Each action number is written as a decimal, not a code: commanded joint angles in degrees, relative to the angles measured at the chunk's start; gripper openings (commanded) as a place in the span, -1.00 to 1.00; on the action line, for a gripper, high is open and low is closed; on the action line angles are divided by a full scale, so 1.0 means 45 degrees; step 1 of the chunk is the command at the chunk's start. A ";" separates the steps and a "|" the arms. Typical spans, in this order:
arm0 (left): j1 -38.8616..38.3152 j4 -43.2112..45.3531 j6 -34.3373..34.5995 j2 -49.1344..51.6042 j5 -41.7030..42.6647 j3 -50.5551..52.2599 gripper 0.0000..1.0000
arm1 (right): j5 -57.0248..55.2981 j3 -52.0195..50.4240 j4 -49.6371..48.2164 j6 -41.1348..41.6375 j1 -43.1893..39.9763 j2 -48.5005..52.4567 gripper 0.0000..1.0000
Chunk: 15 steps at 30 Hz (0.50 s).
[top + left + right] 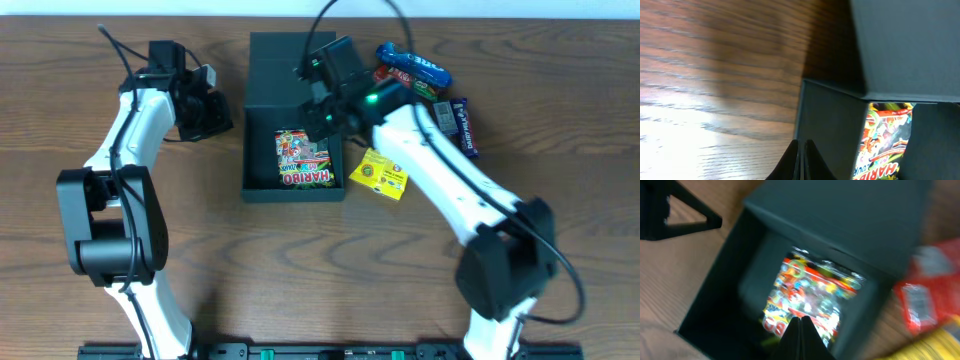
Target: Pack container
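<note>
The dark container (262, 185) lies open in the middle of the table, its flap lid (275, 60) raised at the far side. A colourful Haribo packet (303, 160) lies inside it; it also shows in the left wrist view (885, 145) and the right wrist view (810, 292). My right gripper (322, 118) is shut and empty, above the container's far right part, over the packet (801, 322). My left gripper (222, 122) is shut and empty, just left of the container's outer wall (830, 130), with its fingertips (801, 150) near that wall.
A yellow packet (379, 173) lies just right of the container. Behind it are a red packet (392, 76), a blue packet (415, 65) and a dark blue bar (463, 125). The right arm reaches across these snacks.
</note>
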State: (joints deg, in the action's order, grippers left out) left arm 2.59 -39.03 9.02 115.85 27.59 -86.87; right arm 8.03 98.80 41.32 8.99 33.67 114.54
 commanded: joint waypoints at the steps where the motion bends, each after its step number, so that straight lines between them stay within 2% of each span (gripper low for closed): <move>1: 0.0165 -0.0136 0.0010 0.0131 -0.0160 -0.0141 -0.88 | 0.0423 -0.0073 -0.0452 -0.0398 0.0291 0.0894 -0.97; 15: 0.0185 -0.0316 -0.0049 0.0131 -0.0165 -0.0141 -0.89 | 0.1224 -0.0073 -0.1277 -0.0403 0.0457 0.2905 -0.97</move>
State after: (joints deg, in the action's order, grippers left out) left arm 3.33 -40.25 8.99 115.83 27.00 -86.87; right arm 12.29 98.61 35.90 8.23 35.14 125.73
